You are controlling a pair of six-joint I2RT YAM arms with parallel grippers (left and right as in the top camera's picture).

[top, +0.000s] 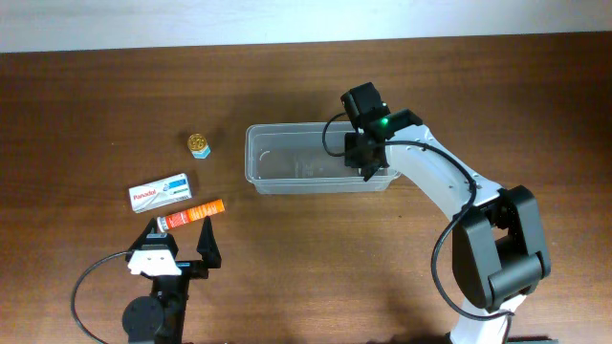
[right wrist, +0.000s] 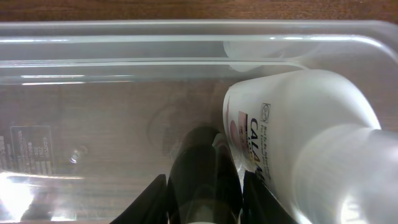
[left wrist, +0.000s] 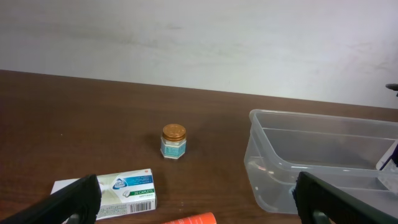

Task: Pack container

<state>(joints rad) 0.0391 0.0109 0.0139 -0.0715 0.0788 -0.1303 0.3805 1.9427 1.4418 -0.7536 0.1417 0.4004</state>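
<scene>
Container (top: 287, 161), right hand (top: 368, 171) inside, beside white bottle (right wrist: 298, 124)

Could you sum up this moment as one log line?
right gripper: in container, beside white bottle, grip unclear | left gripper: open, near orange tube | outside: white box, small jar

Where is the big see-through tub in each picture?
Overhead: the container sits near the middle of the picture.
Left wrist: the container is at the right edge, partly cut off.
Right wrist: the container fills nearly the whole picture, close up.
Shared landmark: the brown wooden table beneath it.
</scene>
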